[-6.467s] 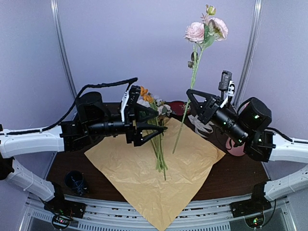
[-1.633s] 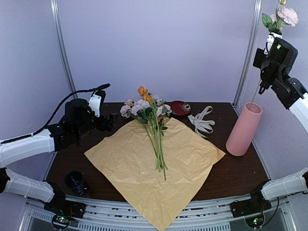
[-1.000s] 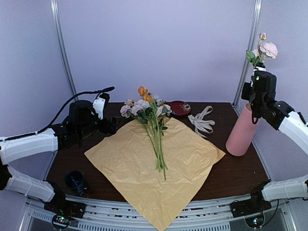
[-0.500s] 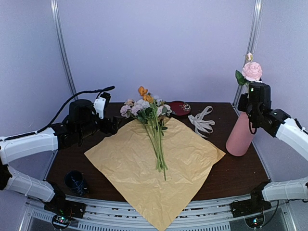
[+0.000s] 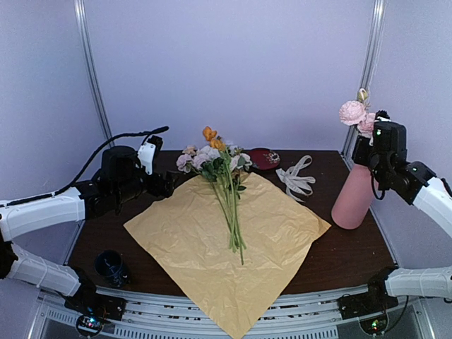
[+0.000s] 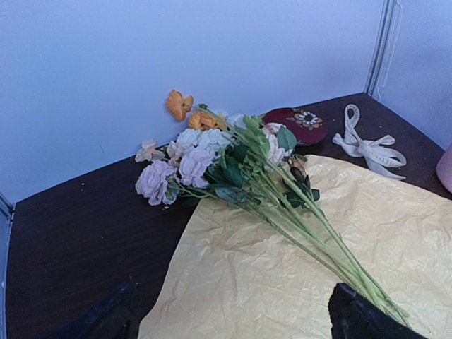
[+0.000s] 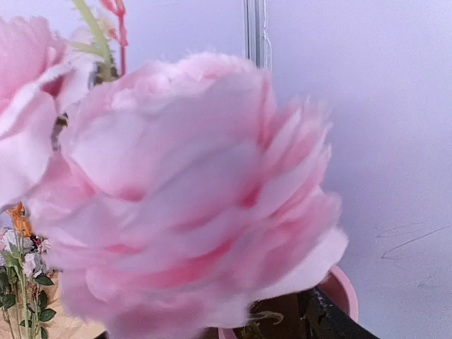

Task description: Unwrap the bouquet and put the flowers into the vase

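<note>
Flowers [image 5: 224, 176] lie in a loose bunch on the unfolded sheet of yellow-tan paper [image 5: 233, 247], which is spread flat in the middle of the dark worktop [image 5: 346, 254]. The blooms, pink, white and orange, point to the far side and pass over the far corner of the sheet. The long green stems run toward the near side, close together.

The cream ribbon [image 5: 296, 178] lies untied on the worktop just beside the right far edge of the paper. A dark red dish [image 5: 263, 158] is behind the blooms, near the back wall. A small dark blue cup [image 5: 111, 267] stands at the near left corner, well apart from the paper.

The pink vase [image 5: 353, 196] stands upright at the right side of the worktop. Two pink blooms [image 5: 353, 114] show just above its mouth, leaning a little to the left. In the right wrist view one bloom [image 7: 191, 198] fills almost the whole picture, and the pink rim of the vase shows below it.

The right end effector [image 5: 367, 150] is at the mouth of the vase, right under the blooms. It is spreading and is no longer pinching the stem.

The left end effector [image 6: 233, 326] hangs well above the worktop at the left far edge of the paper, facing the bunch. Its fingers [image 6: 360, 318] are spread wide and nothing is between them.
</note>
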`<state>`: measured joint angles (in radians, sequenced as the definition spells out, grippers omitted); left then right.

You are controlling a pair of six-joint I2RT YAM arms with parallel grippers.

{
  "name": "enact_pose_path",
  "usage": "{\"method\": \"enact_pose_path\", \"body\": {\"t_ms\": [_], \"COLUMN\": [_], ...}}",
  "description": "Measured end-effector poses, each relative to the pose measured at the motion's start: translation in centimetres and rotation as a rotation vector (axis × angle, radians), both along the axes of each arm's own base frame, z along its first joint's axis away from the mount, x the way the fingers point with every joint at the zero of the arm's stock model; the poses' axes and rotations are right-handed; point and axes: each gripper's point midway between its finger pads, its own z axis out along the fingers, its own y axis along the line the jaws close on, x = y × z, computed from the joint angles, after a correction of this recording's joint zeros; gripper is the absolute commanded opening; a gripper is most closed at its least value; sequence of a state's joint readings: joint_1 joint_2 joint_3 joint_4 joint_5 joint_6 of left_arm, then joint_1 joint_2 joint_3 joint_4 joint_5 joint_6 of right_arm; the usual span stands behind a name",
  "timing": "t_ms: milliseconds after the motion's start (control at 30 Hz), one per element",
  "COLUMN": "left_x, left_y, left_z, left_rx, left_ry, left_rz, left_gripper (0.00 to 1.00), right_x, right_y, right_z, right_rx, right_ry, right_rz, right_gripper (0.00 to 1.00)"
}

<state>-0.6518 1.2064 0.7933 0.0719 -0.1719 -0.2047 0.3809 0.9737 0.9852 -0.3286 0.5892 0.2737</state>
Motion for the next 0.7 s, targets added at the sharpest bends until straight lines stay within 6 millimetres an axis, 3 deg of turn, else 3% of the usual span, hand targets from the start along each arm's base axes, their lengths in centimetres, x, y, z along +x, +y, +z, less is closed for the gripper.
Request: {"method": "enact_pose_path", "body": {"t_ms": [267, 533, 700], "left_x": [0.0, -0.1, -0.1], "left_y": [-0.2, -0.3, -0.3], "left_z": [-0.2, -0.2, -0.3], "left_rx": [-0.002, -0.005, -0.003], "left_ry": [0.008, 0.011, 0.011], "left_rz": [-0.01, -0.015, -0.013], "left_gripper": [0.95, 0.95, 0.95], "right_x": [-1.4, -3.0, -4.3], "right_y": [1.0, 2.7, 4.4], "right_z": [2.8, 4.9, 7.3], "right_rx": [0.039, 0.07, 0.094], "right_ry": [-0.023, -0.034, -0.073], "right_rz": [0.102, 0.248, 0.381], "right_gripper": [0.76, 0.78, 0.76]}}
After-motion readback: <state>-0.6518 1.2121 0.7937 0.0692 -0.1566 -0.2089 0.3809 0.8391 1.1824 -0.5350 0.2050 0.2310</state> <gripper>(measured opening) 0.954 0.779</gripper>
